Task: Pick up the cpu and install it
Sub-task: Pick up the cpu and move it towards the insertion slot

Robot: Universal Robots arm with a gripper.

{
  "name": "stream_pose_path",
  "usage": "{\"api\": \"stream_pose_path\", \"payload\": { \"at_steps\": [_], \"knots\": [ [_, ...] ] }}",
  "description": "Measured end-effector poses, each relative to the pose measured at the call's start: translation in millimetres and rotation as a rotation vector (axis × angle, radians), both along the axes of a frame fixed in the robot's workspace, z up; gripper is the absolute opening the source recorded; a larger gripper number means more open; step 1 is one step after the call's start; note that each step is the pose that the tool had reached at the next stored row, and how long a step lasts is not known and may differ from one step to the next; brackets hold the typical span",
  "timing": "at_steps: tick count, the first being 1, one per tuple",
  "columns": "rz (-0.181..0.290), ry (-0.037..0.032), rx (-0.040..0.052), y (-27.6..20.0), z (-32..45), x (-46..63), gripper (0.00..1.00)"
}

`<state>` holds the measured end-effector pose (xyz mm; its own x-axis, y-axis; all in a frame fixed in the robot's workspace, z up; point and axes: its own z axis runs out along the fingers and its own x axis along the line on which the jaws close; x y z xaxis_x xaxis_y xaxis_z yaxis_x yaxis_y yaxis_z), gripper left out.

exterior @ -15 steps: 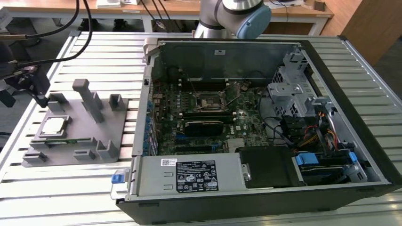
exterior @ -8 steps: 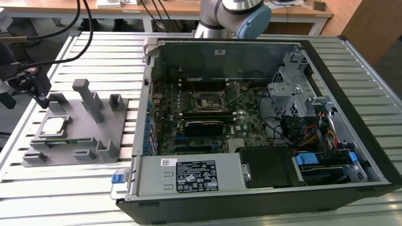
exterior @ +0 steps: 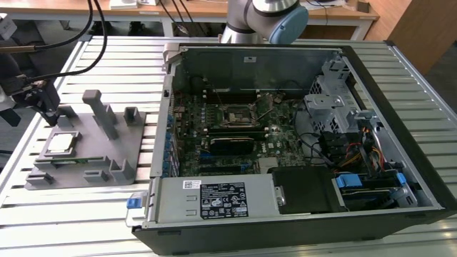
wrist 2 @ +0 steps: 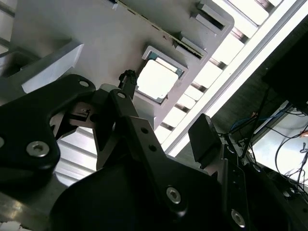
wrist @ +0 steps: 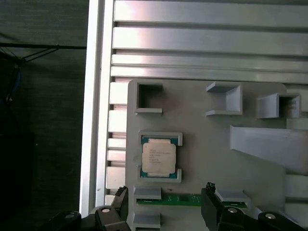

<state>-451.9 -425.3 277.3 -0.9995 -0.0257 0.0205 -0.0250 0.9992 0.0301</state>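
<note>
The gripper (wrist: 165,198) stands wide open with nothing between its fingers (wrist: 210,206). In the exterior view it hangs at about eleven o'clock from the cpu (exterior: 61,142), near it but apart. The cpu lies flat in its pocket on the grey fixture plate (exterior: 100,136), at roughly nine o'clock from the motherboard socket (exterior: 236,114) in the open computer case (exterior: 400,123). A green memory stick (wrist: 185,199) lies just beside that pocket. The fingers seem to straddle it, though their height is hard to judge.

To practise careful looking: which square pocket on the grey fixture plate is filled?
The pocket around the cpu, beside the green memory stick; the other square pockets on the grey fixture plate stand empty.
</note>
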Motion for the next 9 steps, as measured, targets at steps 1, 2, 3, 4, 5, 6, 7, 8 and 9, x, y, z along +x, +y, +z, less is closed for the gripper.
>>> {"api": "stream_pose_path", "payload": {
  "at_steps": [1, 2, 3, 4, 5, 6, 7, 8, 9],
  "knots": [
    [0.004, 0.0, 0.0, 0.0, -1.0, 0.0, 0.7],
    [0.01, 0.0, 0.0, 0.0, -2.1, 0.0, 0.7],
    [0.017, 0.0, 0.0, 0.0, -3.1, 0.0, 0.7],
    [0.021, 0.0001, -0.0001, 0.0, -4.1, 0.0, 0.7],
    [0.023, 0.0001, -0.0001, 0.0, -5.5, 0.0, 0.7],
    [0.023, 0.0001, -0.0001, 0.0, -6.9, 0.0, 0.7],
    [0.023, 0.0001, 0.0, 0.0, -8.3, 0.0, 0.7],
    [0.023, -0.0001, 0.0, 0.0, -9.4, 0.0, 0.7],
    [0.023, 0.0, 0.0, 0.0, -10.5, 0.0, 0.7]
  ]
}}
